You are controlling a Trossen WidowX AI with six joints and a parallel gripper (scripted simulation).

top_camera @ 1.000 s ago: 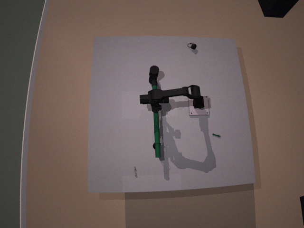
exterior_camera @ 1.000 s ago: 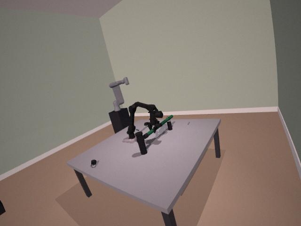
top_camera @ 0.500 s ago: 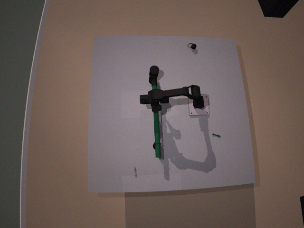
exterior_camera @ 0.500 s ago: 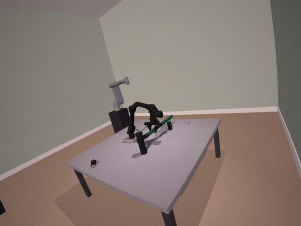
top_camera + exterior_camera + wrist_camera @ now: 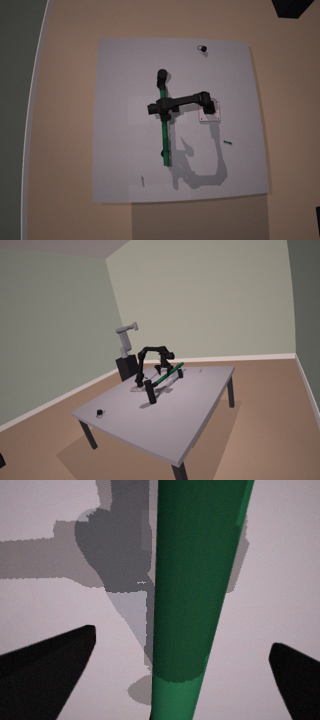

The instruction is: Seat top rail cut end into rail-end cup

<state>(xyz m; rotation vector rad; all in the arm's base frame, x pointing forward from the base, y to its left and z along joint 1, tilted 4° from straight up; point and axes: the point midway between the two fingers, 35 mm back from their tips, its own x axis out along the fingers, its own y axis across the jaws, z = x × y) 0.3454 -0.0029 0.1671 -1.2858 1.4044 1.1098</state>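
Observation:
The green rail [image 5: 164,131] [image 5: 178,367] [image 5: 200,555] runs from the big black post [image 5: 162,73] [image 5: 150,395] to beyond the small post [image 5: 180,373]. Its near end meets the black end cup [image 5: 162,87] [image 5: 155,384], which hangs high on the big post, close to the post's cap. The cup hides the rail's end, so its exact depth cannot be told. The far end sticks out past the small post, where a thin loop shows. My gripper [image 5: 164,373] [image 5: 181,642] is open and empty; its fingers stand on either side of the rail with gaps on both sides in the wrist view.
A small black cap with a ring [image 5: 203,48] [image 5: 99,412], a green bolt [image 5: 227,142] [image 5: 146,377] and a grey bolt [image 5: 142,180] [image 5: 200,370] lie on the table. My arm stands on a pale base plate [image 5: 202,118] [image 5: 134,389]. Another arm [image 5: 125,339] stands behind the table.

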